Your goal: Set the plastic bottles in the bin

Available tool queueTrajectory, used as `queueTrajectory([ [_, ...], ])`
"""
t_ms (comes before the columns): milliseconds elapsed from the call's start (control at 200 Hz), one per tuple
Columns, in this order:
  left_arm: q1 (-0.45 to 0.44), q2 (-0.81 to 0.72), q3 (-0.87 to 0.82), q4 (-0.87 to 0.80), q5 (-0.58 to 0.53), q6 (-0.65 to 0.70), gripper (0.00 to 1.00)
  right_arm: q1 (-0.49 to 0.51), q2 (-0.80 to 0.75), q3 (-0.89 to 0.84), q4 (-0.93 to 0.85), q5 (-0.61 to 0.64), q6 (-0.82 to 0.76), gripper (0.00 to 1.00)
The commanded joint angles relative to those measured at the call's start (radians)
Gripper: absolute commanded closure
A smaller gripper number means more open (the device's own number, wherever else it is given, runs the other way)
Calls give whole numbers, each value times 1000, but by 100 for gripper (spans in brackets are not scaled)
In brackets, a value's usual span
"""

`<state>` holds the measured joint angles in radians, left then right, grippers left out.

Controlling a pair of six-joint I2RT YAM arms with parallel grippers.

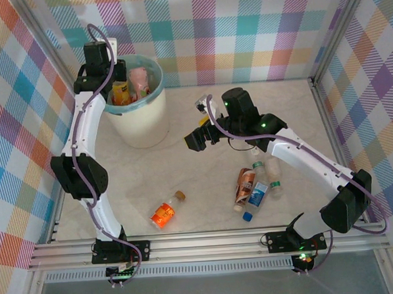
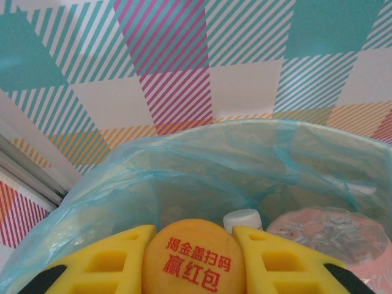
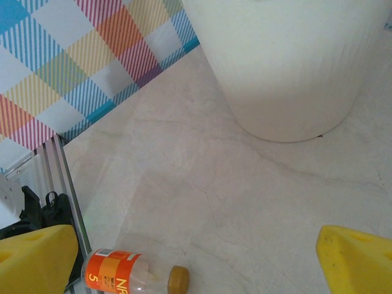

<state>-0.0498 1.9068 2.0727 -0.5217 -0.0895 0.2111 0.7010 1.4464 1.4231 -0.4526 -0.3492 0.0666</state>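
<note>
My left gripper is closing narrow on an orange bottle, with my yellow fingers pressing either side of its orange cap, which has red print on top. I'm holding it over the mouth of the bin, inside the ring of the teal bag. In the bin below, a white cap and a pink bottle are lying just beside the held one. The bin is standing at the far left of the table, near the plaid wall.

Closer to my bases, an orange-label bottle with a brown cap is lying on its side, apart from everything else.

My right gripper is hanging wide open and empty over bare table between the bin and the other bottles, pointing towards the bin.

Furthest right, a brown-label bottle, a blue-label bottle and a clear bottle are lying bunched together under my right arm.
</note>
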Motion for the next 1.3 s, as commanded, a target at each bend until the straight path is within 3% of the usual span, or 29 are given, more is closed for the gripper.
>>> queueTrajectory([
  [0, -4, 8, 39, -90, -48, 45, 100, 5, 12, 32, -26, -17, -17, 0],
  [200, -47, 56, 287, -220, -147, 142, 100, 4, 31, 58, -34, -19, -18, 1],
  [550, -50, 100, 190, -319, -167, 103, 99, 4, 28, 42, -55, -18, -17, 0],
  [600, -50, 114, 194, -332, -159, 94, 92, 4, 23, 30, -56, -14, -16, 0],
  [755, -48, 114, 223, -342, -102, 22, 36, 4, 21, 11, -68, -1, -16, 0],
  [810, -46, 100, 238, -336, -81, -16, 19, 5, 24, 14, -74, 2, -17, 0],
  [875, -38, 82, 257, -326, -54, -63, 6, 4, 27, 15, -74, 3, -19, 0],
  [990, -24, 52, 304, -321, -9, -135, 3, 4, 32, 22, -71, 0, -19, 0],
  [1295, -13, -68, 294, -339, 41, -232, 9, 4, 61, 31, -77, -17, -20, 0],
])
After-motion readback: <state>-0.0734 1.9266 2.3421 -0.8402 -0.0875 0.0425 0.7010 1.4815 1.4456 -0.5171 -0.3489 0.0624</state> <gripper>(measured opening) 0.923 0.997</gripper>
